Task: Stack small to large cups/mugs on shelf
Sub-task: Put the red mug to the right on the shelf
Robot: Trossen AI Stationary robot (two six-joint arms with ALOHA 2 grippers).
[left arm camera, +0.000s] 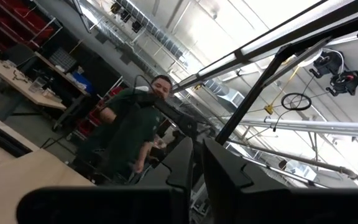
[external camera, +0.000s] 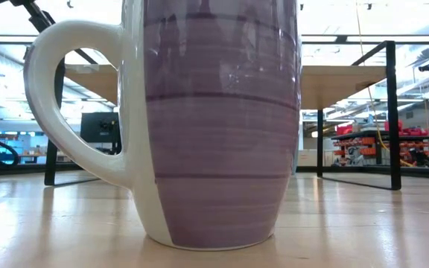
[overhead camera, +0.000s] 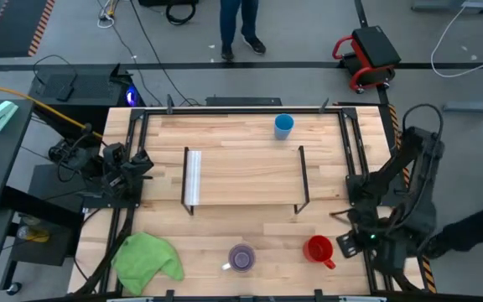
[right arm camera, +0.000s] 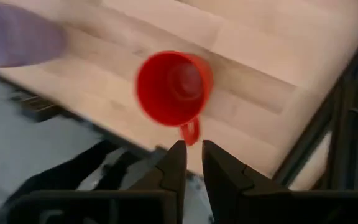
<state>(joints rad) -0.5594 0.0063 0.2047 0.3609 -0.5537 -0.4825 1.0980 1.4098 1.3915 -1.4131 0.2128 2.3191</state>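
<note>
wooden tabletop [overhead camera: 250,231] holds red mug [right arm camera: 173,86] beside right hand [right arm camera: 191,163], fingers nearly pressed together.

From my low camera the purple mug [external camera: 214,123] fills the frame, its top cut off, and it hides most of the shelf [external camera: 352,78]. My right wrist view shows that mug only as a smear at the edge, and the red mug [right arm camera: 173,87] is blurred. From overhead, the right gripper [overhead camera: 348,243] is too small to read.

Grey floor [overhead camera: 309,33], red stool [overhead camera: 367,57], ceiling lights [left arm camera: 197,25]
</note>
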